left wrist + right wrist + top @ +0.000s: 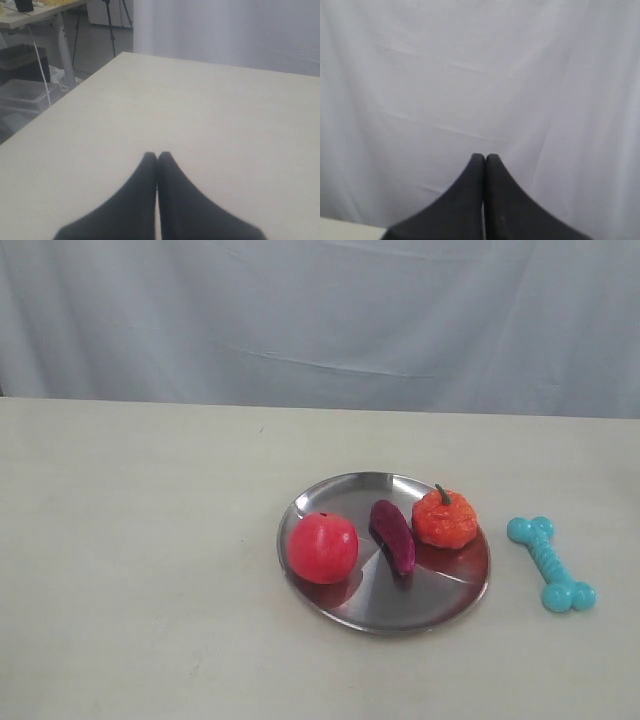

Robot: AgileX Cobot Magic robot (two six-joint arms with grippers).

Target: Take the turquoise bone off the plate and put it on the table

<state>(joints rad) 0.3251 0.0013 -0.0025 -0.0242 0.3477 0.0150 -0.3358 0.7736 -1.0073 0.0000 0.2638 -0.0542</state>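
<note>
The turquoise bone (551, 563) lies flat on the cream table (140, 540), just right of the silver plate (420, 602) and apart from its rim. Neither arm shows in the exterior view. My left gripper (157, 156) is shut with nothing between its dark fingers, over bare tabletop (210, 115). My right gripper (485, 157) is also shut and empty, facing the white curtain (470, 75). Neither wrist view shows the bone or the plate.
On the plate rest a red apple toy (322, 547), a dark purple oblong toy (393, 536) and an orange pumpkin toy (444, 518). A white curtain (320, 320) hangs behind the table. Past the table's edge stand another desk (35, 15) and a plastic bin (22, 92).
</note>
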